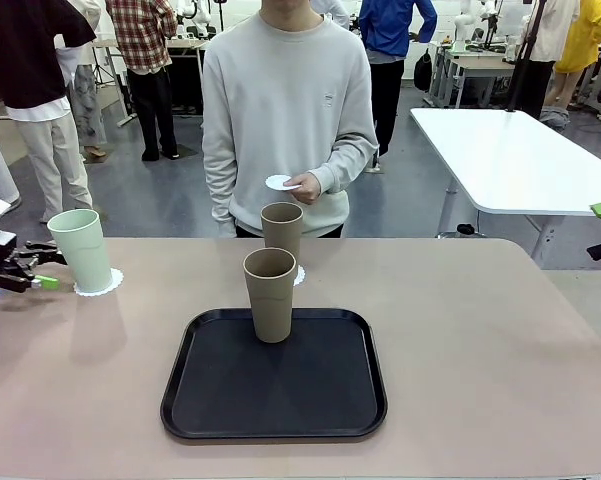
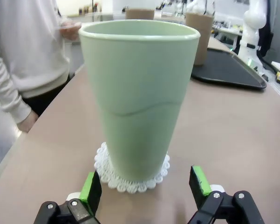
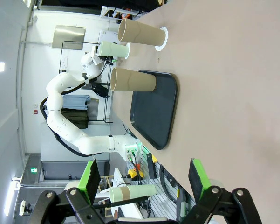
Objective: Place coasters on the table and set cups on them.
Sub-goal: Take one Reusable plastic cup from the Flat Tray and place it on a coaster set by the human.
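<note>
The green cup (image 1: 80,248) stands on the left coaster (image 1: 102,284), near the left end of the table (image 1: 480,330). The left gripper (image 1: 44,266) sits just beside the cup, fingers spread wide, holding nothing (it does not touch the cup). The far brown cup (image 1: 282,230) stands on the middle coaster (image 1: 299,277). The near brown cup (image 1: 270,293) stands on the black tray (image 1: 210,400). A person's hand (image 1: 305,187) holds the last coaster (image 1: 278,182). The right gripper (image 3: 144,179) is spread wide too, with nothing in it.

The near brown cup (image 1: 270,300) hides most of the coaster (image 1: 299,276) behind it.
</note>
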### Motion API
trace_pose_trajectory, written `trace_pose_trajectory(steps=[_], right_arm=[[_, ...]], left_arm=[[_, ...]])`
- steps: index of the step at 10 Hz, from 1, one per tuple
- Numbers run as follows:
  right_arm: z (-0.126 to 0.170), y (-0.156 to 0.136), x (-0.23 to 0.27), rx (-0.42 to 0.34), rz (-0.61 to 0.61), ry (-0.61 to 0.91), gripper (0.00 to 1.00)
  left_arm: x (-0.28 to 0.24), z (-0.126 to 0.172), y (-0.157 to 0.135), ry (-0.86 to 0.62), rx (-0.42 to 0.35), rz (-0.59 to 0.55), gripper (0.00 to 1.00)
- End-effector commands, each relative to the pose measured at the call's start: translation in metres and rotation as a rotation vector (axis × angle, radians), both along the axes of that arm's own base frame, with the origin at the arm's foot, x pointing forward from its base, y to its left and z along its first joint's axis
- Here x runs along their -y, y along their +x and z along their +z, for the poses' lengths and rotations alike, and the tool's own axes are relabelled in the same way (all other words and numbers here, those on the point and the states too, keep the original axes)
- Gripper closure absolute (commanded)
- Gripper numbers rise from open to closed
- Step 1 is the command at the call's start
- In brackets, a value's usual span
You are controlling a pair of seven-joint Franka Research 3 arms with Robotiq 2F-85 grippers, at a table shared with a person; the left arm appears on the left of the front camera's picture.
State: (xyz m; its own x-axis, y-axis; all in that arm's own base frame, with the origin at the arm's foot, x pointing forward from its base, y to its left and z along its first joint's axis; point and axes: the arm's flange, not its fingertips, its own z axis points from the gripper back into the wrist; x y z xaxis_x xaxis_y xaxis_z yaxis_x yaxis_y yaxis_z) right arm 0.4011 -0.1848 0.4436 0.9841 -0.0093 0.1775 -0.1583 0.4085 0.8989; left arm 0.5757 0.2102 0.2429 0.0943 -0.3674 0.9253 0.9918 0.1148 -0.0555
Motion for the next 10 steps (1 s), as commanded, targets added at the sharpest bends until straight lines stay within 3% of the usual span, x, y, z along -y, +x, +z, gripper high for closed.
trace_pose_trajectory(steps=[1,2,3,6,10], right_arm=[[0.0,0.001,-0.001,0.011,-0.003,0.003,0.0],[0.0,0.001,-0.001,0.011,-0.003,0.003,0.0],[0.0,0.001,-0.001,0.011,-0.003,0.003,0.0],[0.0,0.001,-0.001,0.011,-0.003,0.003,0.0],[0.0,0.001,-0.001,0.011,-0.003,0.003,0.0]], left_arm=[[-0.016,0.059,-0.02,0.139,-0.166,0.142,0.0],[-0.018,0.093,-0.03,0.2,-0.248,0.227,0.0],[-0.016,0.134,-0.044,0.375,-0.395,0.32,0.0],[0.006,0.212,-0.059,0.519,-0.473,0.375,0.0],[0.093,0.273,-0.073,0.803,-0.572,0.403,0.0]])
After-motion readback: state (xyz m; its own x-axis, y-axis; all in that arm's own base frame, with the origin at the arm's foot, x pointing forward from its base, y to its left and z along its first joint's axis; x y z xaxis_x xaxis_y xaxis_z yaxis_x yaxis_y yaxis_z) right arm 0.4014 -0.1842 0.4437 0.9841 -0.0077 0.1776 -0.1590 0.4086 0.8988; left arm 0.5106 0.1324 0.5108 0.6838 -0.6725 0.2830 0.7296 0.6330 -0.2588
